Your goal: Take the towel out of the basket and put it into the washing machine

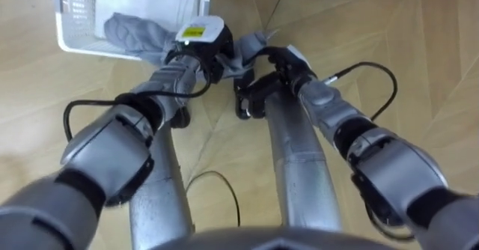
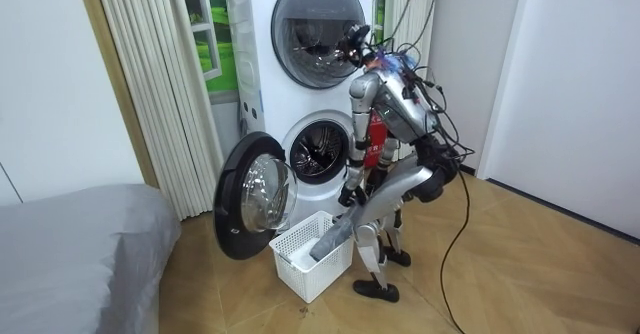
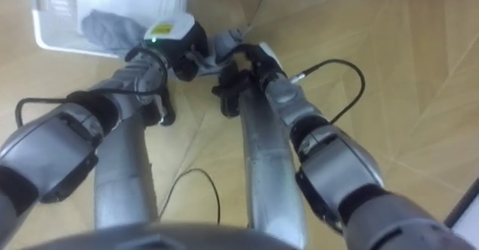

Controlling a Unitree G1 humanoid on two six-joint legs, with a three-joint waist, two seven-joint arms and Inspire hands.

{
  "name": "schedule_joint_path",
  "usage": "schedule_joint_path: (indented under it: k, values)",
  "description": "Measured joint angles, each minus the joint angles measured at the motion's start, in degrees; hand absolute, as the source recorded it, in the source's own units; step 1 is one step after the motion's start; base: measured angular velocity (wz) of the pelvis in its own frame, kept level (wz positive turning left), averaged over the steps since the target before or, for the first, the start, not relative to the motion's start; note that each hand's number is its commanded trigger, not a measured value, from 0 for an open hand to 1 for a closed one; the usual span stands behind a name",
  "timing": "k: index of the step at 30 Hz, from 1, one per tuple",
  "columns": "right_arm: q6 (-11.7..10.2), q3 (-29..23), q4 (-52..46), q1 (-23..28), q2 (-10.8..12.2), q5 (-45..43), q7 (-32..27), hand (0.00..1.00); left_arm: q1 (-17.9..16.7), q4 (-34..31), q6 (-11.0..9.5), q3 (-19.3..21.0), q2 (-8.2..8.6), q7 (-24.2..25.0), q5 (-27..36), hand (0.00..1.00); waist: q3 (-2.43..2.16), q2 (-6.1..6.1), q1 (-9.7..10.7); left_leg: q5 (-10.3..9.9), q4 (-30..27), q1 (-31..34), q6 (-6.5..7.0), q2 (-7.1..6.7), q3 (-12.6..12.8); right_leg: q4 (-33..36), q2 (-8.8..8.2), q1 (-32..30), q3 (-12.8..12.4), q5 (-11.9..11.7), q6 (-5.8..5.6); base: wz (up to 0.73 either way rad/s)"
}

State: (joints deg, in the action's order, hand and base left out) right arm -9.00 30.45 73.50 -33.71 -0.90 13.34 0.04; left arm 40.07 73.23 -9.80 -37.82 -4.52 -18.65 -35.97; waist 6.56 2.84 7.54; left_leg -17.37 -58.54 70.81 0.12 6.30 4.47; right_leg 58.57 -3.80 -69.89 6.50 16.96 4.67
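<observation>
Here, one grey towel hangs half out of one white basket — the left hand alone clutches its end. Behind, one washing machine stands open.

My head eyes look steeply down, close over the arms, basket at eleven o'clock — the room camera stands well back, facing the washing machine; both share that basket.

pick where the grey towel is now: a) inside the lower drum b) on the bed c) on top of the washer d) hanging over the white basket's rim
d: the grey towel hangs over the rim of the white basket on the floor.
</observation>
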Motion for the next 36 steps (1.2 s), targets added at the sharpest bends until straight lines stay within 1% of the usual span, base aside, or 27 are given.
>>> schedule_joint_path:
  k: [2, 4, 6, 8, 10, 11, 12, 13, 14, 15, 16, 17, 18, 19, 21, 23, 24, 25, 26, 27, 28, 29, 30, 31, 34, 35, 36]
  values:
    - [-0.4, 0.0, -0.1, 0.9, 0.0, -0.2, -0.1, 0.0, -1.0, 0.0, 0.0, 0.4, 0.02, -1.7, 0.0, 1.0, -0.05, -0.06, -0.2, 0.2, 0.8, -1.8, 0.05, -0.02, 0.1, -0.8, 0.01, 1.7, 0.0, -0.2, -0.03, 0.04]
    - [-1.2, 1.2, -0.8, 2.8, -0.5, -0.1, -0.2, 0.0, -2.4, 0.0, -0.1, 2.0, 0.23, -3.7, 0.0, 1.0, -0.45, -0.56, -0.4, 0.7, 2.5, -4.0, 0.01, 0.05, 0.0, -2.9, 0.2, 4.3, 0.4, -0.9, -0.08, -0.02]
    - [-1.7, 2.2, -2.1, 4.0, -1.3, 0.0, -0.2, 0.0, -2.5, 0.0, -0.2, 2.5, 0.51, -5.0, 0.3, 1.0, -0.58, -0.78, -1.1, 1.1, 3.9, -5.8, 0.11, -0.02, 0.2, -4.4, 0.16, 6.0, 0.4, -1.4, -0.16, 0.0]
    - [-2.3, 2.2, -2.4, 5.4, -1.6, 0.1, -0.1, 0.0, -2.5, 0.0, -1.0, 3.9, 0.58, -6.4, 0.4, 1.0, -0.61, -0.9, -1.6, 1.2, 4.6, -7.5, 0.16, -0.01, 0.3, -5.2, 0.22, 7.7, 0.4, -1.5, -0.23, 0.0]
    - [-3.1, 2.1, -3.0, 6.5, -1.6, 0.1, 0.3, 0.0, -3.1, 0.0, -1.7, 5.1, 0.42, -8.3, 0.4, 1.0, -0.58, -1.1, -1.8, 1.4, 6.1, -10.5, 0.1, -0.05, 0.3, -6.8, 0.21, 10.9, 0.7, -1.6, -0.31, 0.04]
    - [-3.3, 2.1, -3.3, 6.8, -1.6, 0.1, 0.2, 0.0, -3.3, -0.1, -1.9, 5.2, 0.36, -8.7, 0.4, 1.0, -0.72, -1.33, -1.9, 1.4, 6.6, -11.2, 0.12, -0.09, 0.3, -7.4, 0.21, 11.6, 0.8, -1.6, -0.39, 0.08]
    - [-3.7, 2.0, -4.0, 7.2, -1.8, 0.1, 0.1, 0.0, -3.7, -0.2, -2.2, 5.7, 0.4, -9.8, 0.4, 1.0, -1.01, -1.95, -1.9, 1.8, 8.0, -12.4, 0.27, -0.14, 0.3, -8.8, 0.14, 13.1, 1.1, -2.0, -0.49, 0.11]
    - [-4.1, 2.0, -4.4, 7.5, -1.9, 0.1, 0.1, 0.0, -3.9, -0.7, -2.4, 6.2, 0.49, -11.0, 0.4, 1.0, -1.02, -2.25, -1.8, 2.4, 9.3, -13.8, 0.32, -0.42, 0.4, -9.9, -0.01, 14.4, 1.2, -2.2, -0.62, 0.12]
    - [-4.3, 2.0, -4.5, 7.5, -1.9, 0.1, 0.1, 0.0, -4.0, -1.1, -2.4, 6.4, 0.41, -11.4, 0.4, 1.0, -1.02, -2.29, -1.8, 2.6, 10.0, -14.4, 0.28, -0.82, 0.3, -10.2, -0.23, 14.9, 1.4, -2.3, -0.65, 0.14]
    - [-4.7, 2.0, -5.3, 7.7, -2.0, 0.1, 0.1, 0.0, -4.5, -2.9, -2.4, 6.9, 0.08, -12.1, 0.4, 1.0, -1.05, -2.32, -1.9, 3.0, 11.3, -15.6, 0.21, -1.16, 0.4, -11.1, -0.42, 16.0, 1.4, -2.4, -0.76, 0.11]
    - [-4.8, 1.9, -6.6, 8.2, -2.2, 0.0, 0.1, 0.0, -5.1, -4.7, -2.6, 7.9, -0.27, -12.6, 0.4, 1.0, -1.08, -2.35, -2.1, 3.2, 12.1, -16.7, 0.11, -1.21, 0.4, -11.8, -0.4, 17.1, 1.4, -2.4, -0.75, 0.09]
    - [-4.9, 1.9, -7.1, 8.4, -2.3, 0.0, 0.2, 0.0, -5.2, -5.2, -2.8, 8.4, -0.36, -13.0, 0.3, 1.0, -1.08, -2.34, -2.4, 3.3, 12.4, -17.3, 0.09, -1.2, 0.4, -12.1, -0.36, 17.6, 1.4, -2.4, -0.75, 0.04]
    - [-5.4, 2.0, -7.9, 8.6, -2.6, 0.1, 0.2, 0.0, -5.5, -6.4, -2.9, 8.5, -0.48, -14.0, 0.5, 1.0, -1.09, -2.4, -2.6, 3.3, 13.0, -18.2, 0.01, -1.17, 0.3, -12.8, -0.3, 18.6, 1.6, -2.4, -0.73, 0.05]
    - [-5.5, 2.1, -9.2, 8.9, -3.2, 0.1, 0.2, 0.0, -5.6, -7.3, -3.0, 8.5, -0.49, -14.7, 0.6, 1.0, -1.15, -2.51, -2.9, 3.3, 13.5, -18.9, -0.07, -1.2, 0.2, -13.3, -0.26, 19.4, 1.6, -2.4, -0.72, 0.04]
    - [-5.9, 2.1, -10.2, 8.9, -3.9, 0.0, 0.2, 0.0, -5.6, -8.4, -3.0, 8.5, -0.57, -14.7, 1.8, 1.0, -1.16, -2.49, -3.1, 3.4, 14.1, -19.8, -0.12, -1.18, 0.2, -14.0, -0.2, 20.4, 1.7, -2.4, -0.73, 0.05]
    - [-5.9, 2.0, -11.3, 9.1, -4.2, -0.5, 0.1, 0.0, -6.4, -9.7, -3.1, 8.6, -1.09, -14.7, 4.2, 1.0, -1.18, -2.51, -3.1, 3.4, 14.6, -20.7, -0.12, -1.18, 0.2, -14.5, -0.23, 21.4, 1.8, -2.4, -0.74, 0.0]
    - [-5.9, 2.0, -11.6, 9.2, -4.3, -0.7, 0.2, 0.0, -7.3, -11.0, -3.1, 8.6, -1.47, -14.5, 6.2, 1.0, -1.18, -2.52, -3.1, 3.4, 15.1, -21.5, -0.12, -1.19, 0.3, -15.1, -0.19, 22.1, 1.8, -2.4, -0.76, 0.0]
    - [-6.0, 1.9, -11.8, 9.6, -4.3, -0.7, 0.2, 0.0, -9.0, -13.5, -3.2, 8.6, -1.92, -14.0, 9.0, 1.0, -1.28, -2.69, -3.1, 3.4, 15.4, -22.0, -0.13, -1.1, 0.1, -15.8, 0.02, 22.9, 2.0, -2.5, -0.82, 0.0]
    - [-6.0, 1.8, -11.9, 9.7, -4.3, -0.7, 0.3, 0.0, -9.8, -14.7, -3.3, 8.6, -2.15, -13.3, 10.6, 1.0, -1.31, -2.65, -3.2, 3.4, 15.8, -22.5, -0.13, -1.1, 0.2, -16.1, 0.04, 23.3, 2.0, -2.5, -0.84, 0.0]
    - [-6.0, 1.2, -11.9, 10.0, -4.4, -0.7, 0.7, 0.0, -10.7, -16.1, -3.3, 8.5, -2.38, -11.9, 13.8, 1.0, -1.34, -2.69, -3.3, 3.4, 16.0, -23.0, -0.13, -1.04, 0.1, -16.6, 0.1, 23.9, 2.1, -2.5, -0.87, 0.0]
    - [-6.0, 0.9, -12.0, 10.1, -4.6, -0.7, 1.1, 0.0, -11.1, -16.7, -3.4, 8.5, -2.58, -10.3, 16.8, 1.0, -1.58, -2.87, -3.6, 3.4, 16.1, -23.1, -0.14, -1.07, 0.1, -16.9, 0.13, 24.1, 2.1, -2.6, -0.92, 0.0]
    - [-6.0, 0.9, -12.1, 10.1, -4.8, -0.7, 1.3, 0.0, -11.1, -16.9, -3.4, 8.5, -2.55, -9.5, 18.6, 1.0, -1.65, -2.98, -3.8, 3.4, 16.0, -23.1, -0.14, -1.09, 0.1, -16.9, 0.12, 24.1, 2.1, -2.6, -0.95, 0.0]
    - [-6.0, 0.9, -12.4, 10.2, -5.2, -0.7, 1.4, 0.0, -11.2, -17.3, -3.4, 8.5, -2.51, -7.9, 21.5, 1.0, -1.83, -3.25, -4.3, 3.4, 16.0, -23.1, -0.13, -1.14, 0.1, -17.0, 0.07, 24.1, 2.0, -2.7, -0.98, 0.0]
    - [-6.1, 0.9, -12.9, 10.5, -5.5, -0.7, 1.4, 0.0, -11.6, -18.2, -3.4, 8.5, -2.8, -6.1, 23.8, 1.0, -2.07, -3.54, -4.5, 3.4, 16.1, -23.1, -0.12, -1.15, 0.1, -17.0, 0.0, 24.1, 2.0, -2.7, -0.99, 0.0]
    - [-6.1, 0.9, -13.7, 11.2, -6.2, -0.7, 1.4, 0.0, -12.7, -20.1, -3.4, 8.6, -3.02, -2.9, 26.9, 1.0, -2.31, -3.83, -5.7, 3.4, 16.1, -23.6, -0.12, -1.21, 0.1, -17.1, -0.03, 24.7, 2.1, -2.7, -1.0, 0.0]
    - [-6.1, 0.9, -13.7, 11.4, -6.3, -0.7, 1.4, 0.0, -12.7, -20.2, -3.4, 8.6, -2.98, -2.4, 26.9, 1.0, -2.34, -3.87, -6.0, 3.4, 16.1, -23.7, -0.12, -1.21, 0.1, -17.2, -0.02, 24.8, 2.1, -2.7, -1.0, 0.0]
    - [-6.2, 0.9, -13.7, 11.4, -6.5, -0.7, 1.4, 0.0, -12.9, -20.4, -3.4, 8.5, -2.96, -1.6, 26.9, 1.0, -2.48, -3.87, -6.3, 3.4, 16.2, -24.0, -0.12, -1.2, 0.1, -17.2, -0.02, 25.1, 2.2, -2.7, -1.0, 0.0]
